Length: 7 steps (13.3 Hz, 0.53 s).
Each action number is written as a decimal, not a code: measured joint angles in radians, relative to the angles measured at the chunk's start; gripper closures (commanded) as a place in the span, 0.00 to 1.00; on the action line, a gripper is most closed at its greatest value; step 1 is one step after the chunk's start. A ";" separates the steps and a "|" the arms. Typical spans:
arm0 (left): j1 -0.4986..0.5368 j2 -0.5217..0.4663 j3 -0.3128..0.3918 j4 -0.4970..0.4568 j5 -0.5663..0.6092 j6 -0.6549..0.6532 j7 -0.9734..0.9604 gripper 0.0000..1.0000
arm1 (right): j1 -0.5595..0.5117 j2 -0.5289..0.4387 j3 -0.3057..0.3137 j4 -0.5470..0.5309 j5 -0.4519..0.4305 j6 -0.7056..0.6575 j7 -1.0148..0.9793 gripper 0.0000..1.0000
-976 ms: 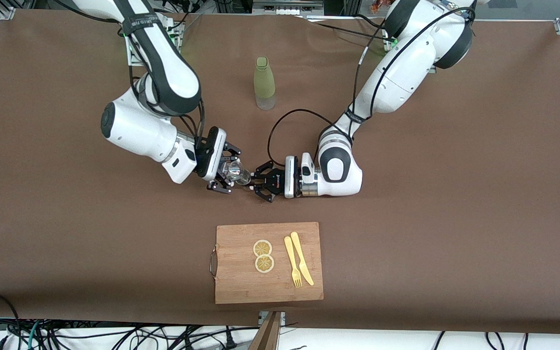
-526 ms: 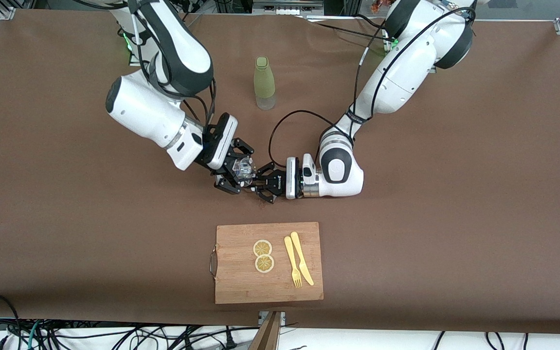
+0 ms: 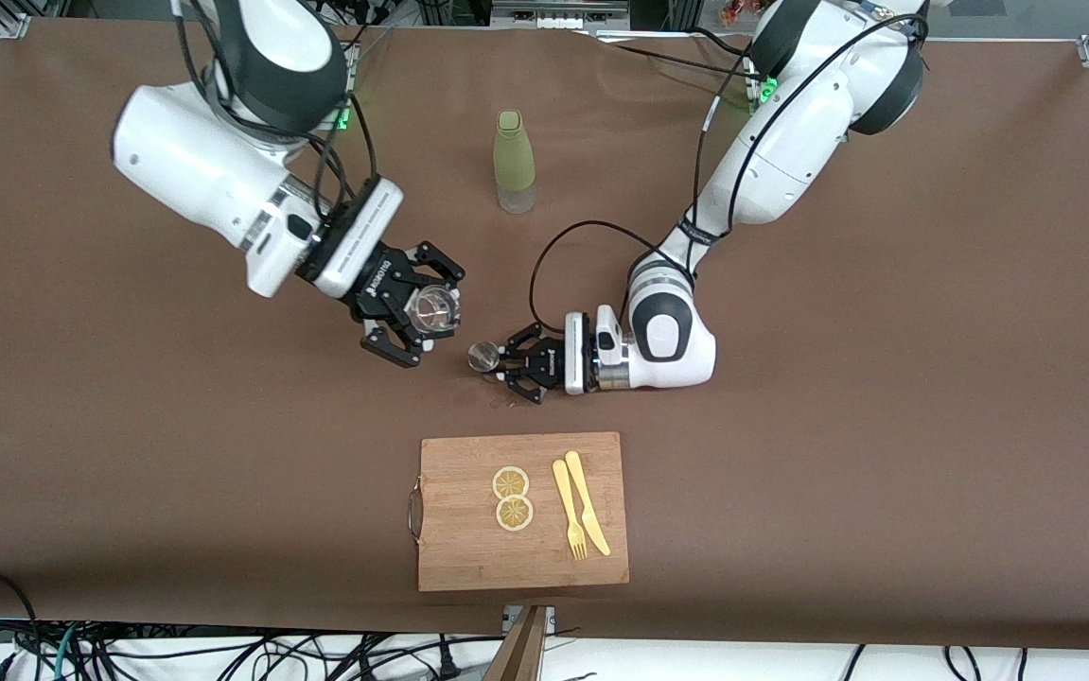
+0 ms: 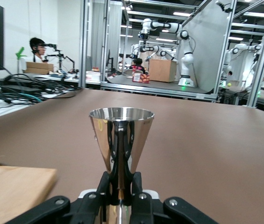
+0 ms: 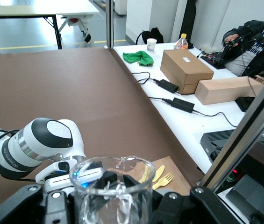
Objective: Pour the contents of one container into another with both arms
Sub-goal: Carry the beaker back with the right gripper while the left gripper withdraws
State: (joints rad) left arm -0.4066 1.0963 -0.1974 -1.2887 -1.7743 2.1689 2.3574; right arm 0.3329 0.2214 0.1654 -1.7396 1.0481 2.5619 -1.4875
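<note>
My right gripper [image 3: 419, 313] is shut on a clear glass [image 3: 436, 308] and holds it mouth-up above the brown table; its rim fills the bottom of the right wrist view [image 5: 112, 173]. My left gripper [image 3: 499, 360] lies low over the table, shut on the waist of a small steel jigger [image 3: 483, 356]. That jigger stands upright as a shiny cone [image 4: 121, 138] between the left fingers [image 4: 135, 183]. The glass hangs well above the jigger, toward the right arm's end. I cannot see any liquid in either vessel.
A pale green bottle [image 3: 514, 161] stands on the table nearer the robot bases. A wooden cutting board [image 3: 449, 558] lies nearer the front camera, carrying two lemon slices [image 3: 512, 497] and a yellow fork [image 3: 568, 509] and knife [image 3: 588, 502].
The right arm has lifted and drawn the glass away from the jigger, toward its own end of the table, turning it upright. The left gripper with the jigger has barely moved.
</note>
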 measured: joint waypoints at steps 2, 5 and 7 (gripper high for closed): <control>0.044 -0.006 0.004 0.001 0.038 -0.032 0.010 1.00 | -0.056 -0.015 0.006 0.012 0.026 -0.081 0.000 0.95; 0.129 -0.006 0.014 -0.008 0.109 -0.141 0.019 1.00 | -0.188 -0.017 0.005 0.056 0.056 -0.320 -0.038 0.95; 0.183 -0.006 0.040 -0.029 0.159 -0.230 0.025 1.00 | -0.260 -0.010 -0.008 0.060 0.132 -0.461 -0.160 0.95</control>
State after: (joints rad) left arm -0.2237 1.0898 -0.1570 -1.3175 -1.6156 1.9384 2.3823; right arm 0.0725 0.2118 0.1574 -1.6799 1.1803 2.1009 -1.6477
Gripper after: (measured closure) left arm 0.793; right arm 0.877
